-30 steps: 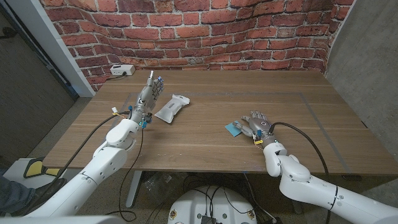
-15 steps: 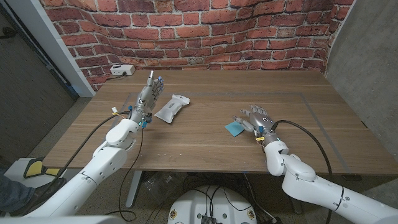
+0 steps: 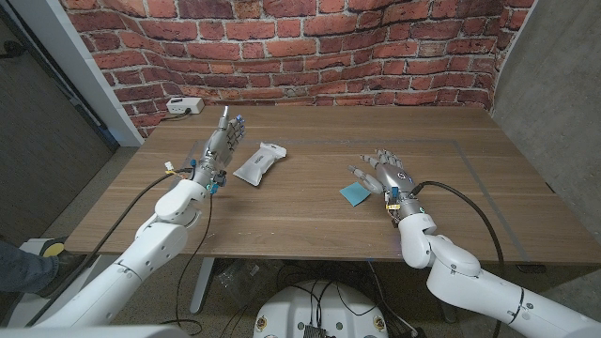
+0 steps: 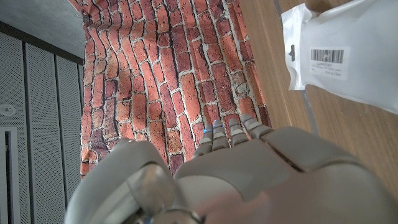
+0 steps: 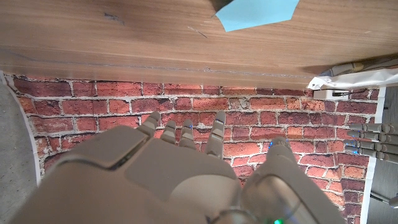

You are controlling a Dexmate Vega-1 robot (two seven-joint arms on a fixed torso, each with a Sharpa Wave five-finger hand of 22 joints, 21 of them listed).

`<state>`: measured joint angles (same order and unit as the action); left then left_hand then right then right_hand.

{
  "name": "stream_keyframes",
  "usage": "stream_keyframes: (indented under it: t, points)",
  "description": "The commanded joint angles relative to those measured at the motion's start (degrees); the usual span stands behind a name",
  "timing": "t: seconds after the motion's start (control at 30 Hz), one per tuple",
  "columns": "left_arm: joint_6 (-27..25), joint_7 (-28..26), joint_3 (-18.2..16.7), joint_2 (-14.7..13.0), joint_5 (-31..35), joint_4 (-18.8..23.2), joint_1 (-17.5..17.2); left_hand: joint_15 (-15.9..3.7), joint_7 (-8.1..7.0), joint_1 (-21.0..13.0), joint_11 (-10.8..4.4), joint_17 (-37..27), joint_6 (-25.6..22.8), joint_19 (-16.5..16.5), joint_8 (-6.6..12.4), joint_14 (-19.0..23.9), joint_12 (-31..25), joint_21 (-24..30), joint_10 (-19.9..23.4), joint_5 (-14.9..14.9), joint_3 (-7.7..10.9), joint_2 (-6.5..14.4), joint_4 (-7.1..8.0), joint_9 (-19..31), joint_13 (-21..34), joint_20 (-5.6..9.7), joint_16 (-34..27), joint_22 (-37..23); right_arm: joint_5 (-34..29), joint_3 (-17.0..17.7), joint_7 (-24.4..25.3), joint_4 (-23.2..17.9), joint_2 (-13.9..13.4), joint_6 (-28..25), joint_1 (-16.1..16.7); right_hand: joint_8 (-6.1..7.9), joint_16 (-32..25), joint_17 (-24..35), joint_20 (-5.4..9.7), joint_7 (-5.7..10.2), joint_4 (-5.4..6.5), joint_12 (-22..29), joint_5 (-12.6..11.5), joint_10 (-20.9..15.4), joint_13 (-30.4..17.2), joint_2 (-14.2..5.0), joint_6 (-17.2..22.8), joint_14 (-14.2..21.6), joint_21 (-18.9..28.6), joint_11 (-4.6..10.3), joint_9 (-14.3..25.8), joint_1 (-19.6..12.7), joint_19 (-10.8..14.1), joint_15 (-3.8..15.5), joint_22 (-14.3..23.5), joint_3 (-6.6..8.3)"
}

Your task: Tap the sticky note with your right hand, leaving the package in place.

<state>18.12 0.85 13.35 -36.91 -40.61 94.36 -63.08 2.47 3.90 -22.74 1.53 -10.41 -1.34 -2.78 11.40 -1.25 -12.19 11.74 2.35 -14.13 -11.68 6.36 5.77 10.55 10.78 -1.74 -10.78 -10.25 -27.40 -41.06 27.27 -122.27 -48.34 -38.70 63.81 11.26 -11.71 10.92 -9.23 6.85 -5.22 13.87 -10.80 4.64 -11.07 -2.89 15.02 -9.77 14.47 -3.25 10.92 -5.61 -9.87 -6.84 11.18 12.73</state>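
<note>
The blue sticky note (image 3: pixel 355 194) lies on the wooden table (image 3: pixel 310 221), right of the middle. My right hand (image 3: pixel 380 174) hovers just behind and to the right of it, fingers spread, holding nothing; whether a fingertip still touches the note I cannot tell. In the right wrist view the sticky note (image 5: pixel 255 12) lies beyond my right hand (image 5: pixel 180 174). The white package (image 3: pixel 258 161) lies flat at the left. My left hand (image 3: pixel 223 145) stands just left of it, fingers straight, not touching it. The left wrist view has the package (image 4: pixel 336 56) beside my left hand (image 4: pixel 236 174).
A white box with a cable (image 3: pixel 184 106) sits at the table's back left corner. A brick wall (image 3: pixel 310 47) runs behind the table. Bare wood stretches between the package and the note and along the right side.
My right hand has lifted off the sticky note and moved back, its fingers spreading; the note is now uncovered. The package and my left hand have stayed put.
</note>
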Motion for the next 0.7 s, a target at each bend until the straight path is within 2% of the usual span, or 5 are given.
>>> stream_keyframes:
  t: [0.03, 0.13, 0.2, 0.57, 0.7]
  points:
    - [0.3, 0.0, -0.9, -0.5, -0.2, 0.8, -1.0, -0.11, 0.18, -0.4, 0.01, -0.1, -0.3, -0.4, 0.01, -0.1, 0.2, 0.0, 0.4, 0.0, -0.61, 0.1, -0.06, 0.1, 0.2, -0.22, 0.0, -0.3, -1.3, 0.0, 0.8, -0.6, 0.3, 1.3, 0.0, 0.37, -0.4, 0.0, 0.24, -0.22, -0.38, 0.4, -0.4, -0.6, -0.1, 0.02, 0.5, -1.4, 0.6, 0.1, 0.2, -0.9, -2.3, 0.16, 0.2, 0.14]
    - [0.5, -0.2, -1.1, -0.6, -0.1, 0.9, -1.3, -0.12, 0.18, -0.4, -0.01, -0.1, -0.3, -0.4, 0.03, -0.1, 0.2, 0.0, 0.4, 0.0, -0.62, 0.2, -0.06, 0.1, 0.2, -0.23, 0.0, -0.3, -1.2, 0.2, 0.8, -0.6, 0.2, 2.1, -0.1, 0.4, -0.4, 0.0, 0.26, -0.23, -0.57, 0.4, -0.4, -0.9, -0.1, 0.06, 0.7, -0.7, 1.7, 0.08, 0.2, -1.1, 0.9, 0.36, 0.1, 0.19]
    - [0.6, -0.3, -1.3, -0.6, -0.1, 0.9, -1.4, -0.11, 0.2, -0.4, 0.0, -0.1, -0.3, -0.4, 0.01, -0.1, 0.2, 0.0, 0.4, 0.0, -0.63, 0.2, -0.06, 0.1, 0.2, -0.22, 0.0, -0.3, -1.0, 0.6, 1.1, -0.6, 0.3, 2.8, -0.1, 0.42, -0.5, 0.0, 0.36, -0.32, -0.67, 0.5, -0.4, -1.2, -0.1, 0.06, 0.8, 0.0, 2.1, -0.04, 0.2, -1.2, 2.2, 0.45, 0.0, 0.24]
    - [1.0, 0.1, -1.5, -0.4, -0.1, 0.5, -1.2, -0.13, 0.18, -0.5, -0.08, -0.1, -0.3, -0.5, -0.02, -0.1, 0.3, 0.0, 0.4, 0.1, -0.69, 0.2, -0.06, 0.1, 0.2, -0.21, 0.0, -0.3, -2.6, 0.6, 0.5, -1.0, 0.3, 2.5, -0.4, 0.46, -0.5, -0.1, 0.89, -0.44, -0.85, 0.7, -0.4, -2.0, -0.1, 0.02, 0.9, 0.8, 2.2, -0.14, 0.2, -1.5, 2.9, 0.61, -0.1, 0.35]
    - [1.0, 0.2, -1.6, -0.5, -0.1, 0.6, -1.1, -0.13, 0.23, -0.5, -0.1, -0.1, -0.3, -0.5, -0.02, -0.1, 0.3, 0.0, 0.4, 0.1, -0.71, 0.2, -0.06, 0.1, 0.2, -0.2, 0.0, -0.3, -2.8, 0.5, -0.3, -1.3, 0.2, 2.4, -0.5, 0.46, -0.5, -0.1, 1.03, -0.46, -0.99, 0.7, -0.4, -2.1, -0.1, 0.05, 1.1, 1.4, 2.7, -0.02, 0.2, -1.7, 4.8, 0.93, -0.2, 0.39]
